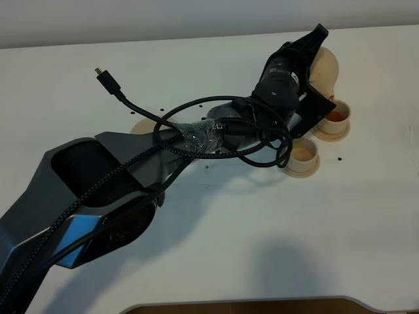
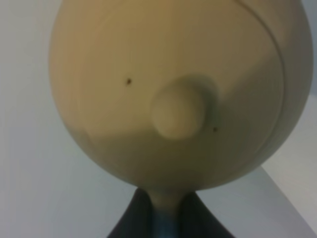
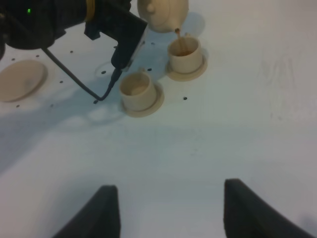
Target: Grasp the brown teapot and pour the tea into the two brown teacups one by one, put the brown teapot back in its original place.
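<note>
Your right pincer (image 3: 169, 186) hangs nearest, released. Its two dark fingers (image 3: 106, 210) stand wide apart over the tabletop (image 3: 247, 124) with nothing between them, and their roots are cut off by the frame.

Beyond it stands the near cup (image 3: 136, 89); whether anything is in it is hard to tell. In the high view the far cup (image 3: 184, 52) sits just beside it at 1 o'clock. A thin stream of tea (image 3: 179, 35) falls into it from the teapot (image 3: 163, 12), which is tilted above that cup and cut off by the frame's edge.

Your left pincer (image 2: 162, 220) is clenched on the teapot's loop handle. That wrist view is blurred and filled by the pot's body and lid knob (image 2: 177, 115), with the spout out of sight.

In the high view the left arm (image 1: 98, 196) crosses the tabletop from 7 o'clock to 2 o'clock. Its wrist covers part of the far cup's rim.

The saucer (image 3: 20, 79) lies well apart at 10 o'clock. In the high view it is mostly hidden under the arm and its cables (image 1: 131, 104).
</note>
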Available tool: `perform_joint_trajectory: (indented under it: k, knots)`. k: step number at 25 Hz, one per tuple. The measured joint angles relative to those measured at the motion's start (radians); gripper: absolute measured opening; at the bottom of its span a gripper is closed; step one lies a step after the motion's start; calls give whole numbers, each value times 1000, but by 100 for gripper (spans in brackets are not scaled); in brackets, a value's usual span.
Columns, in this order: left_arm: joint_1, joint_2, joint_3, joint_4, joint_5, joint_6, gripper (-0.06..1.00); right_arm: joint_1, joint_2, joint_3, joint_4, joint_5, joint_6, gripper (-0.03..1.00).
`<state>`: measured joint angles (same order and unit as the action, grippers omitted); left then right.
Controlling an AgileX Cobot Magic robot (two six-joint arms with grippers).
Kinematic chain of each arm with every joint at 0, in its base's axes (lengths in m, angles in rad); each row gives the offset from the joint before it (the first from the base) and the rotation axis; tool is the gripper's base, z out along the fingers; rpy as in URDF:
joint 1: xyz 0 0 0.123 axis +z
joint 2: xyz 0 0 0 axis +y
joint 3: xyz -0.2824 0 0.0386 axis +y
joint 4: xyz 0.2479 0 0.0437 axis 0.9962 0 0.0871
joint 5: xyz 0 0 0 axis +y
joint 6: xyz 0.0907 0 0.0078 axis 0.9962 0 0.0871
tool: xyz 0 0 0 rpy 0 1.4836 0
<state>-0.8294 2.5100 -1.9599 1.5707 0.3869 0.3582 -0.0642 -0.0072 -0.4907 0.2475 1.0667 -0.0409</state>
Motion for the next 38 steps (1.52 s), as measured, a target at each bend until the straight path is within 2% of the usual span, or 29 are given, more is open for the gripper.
perform_joint_trajectory:
  k: [18,38]
  knots:
    - [1,0,0,30,-4,11,14,0,0,0,0,0,0,48]
    - [1,0,0,101,-28,11,14,0,0,0,0,0,0,48]
